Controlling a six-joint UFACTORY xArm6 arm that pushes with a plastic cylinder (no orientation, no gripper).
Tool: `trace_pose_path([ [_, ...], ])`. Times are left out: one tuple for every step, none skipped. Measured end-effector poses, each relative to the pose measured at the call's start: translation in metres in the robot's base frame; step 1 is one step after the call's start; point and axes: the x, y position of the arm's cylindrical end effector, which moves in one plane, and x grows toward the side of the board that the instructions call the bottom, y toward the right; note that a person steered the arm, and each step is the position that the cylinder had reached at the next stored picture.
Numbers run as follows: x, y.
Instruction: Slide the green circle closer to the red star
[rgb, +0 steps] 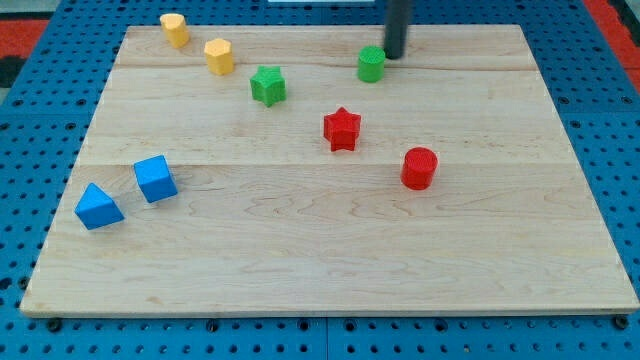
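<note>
Nearest the camera: bare wooden board (330, 280), then the blue triangle-like block (98, 206) and blue cube (155, 179) at the view's lower left.

Green circle (371, 64) near the view's top, right of centre; red star (342, 129) below and slightly left of it, apart, with clear wood between. Judged not yet closed up.

Tip (395, 56) just beside the green circle, on its upper-right side, touching or nearly so; cannot tell which. Placement makes sense: behind the circle on the side away from the star, so a push toward the view's lower left would carry it starward.

No pincer here, only a plain rod: nothing clasped, nothing to open or close.

Outward: green star (268, 85) left of the circle, red cylinder (419, 168) lower right of the red star, two yellow blocks (219, 56) (174, 30) at upper left.
</note>
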Motion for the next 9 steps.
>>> trace_pose_path([
  [0.045, 0.028],
  [-0.004, 0.012],
  [-0.010, -0.037],
  [-0.005, -0.066],
  [-0.025, -0.095],
  [-0.019, -0.102],
  [0.030, -0.102],
  [0.061, -0.103],
  [0.066, -0.112],
])
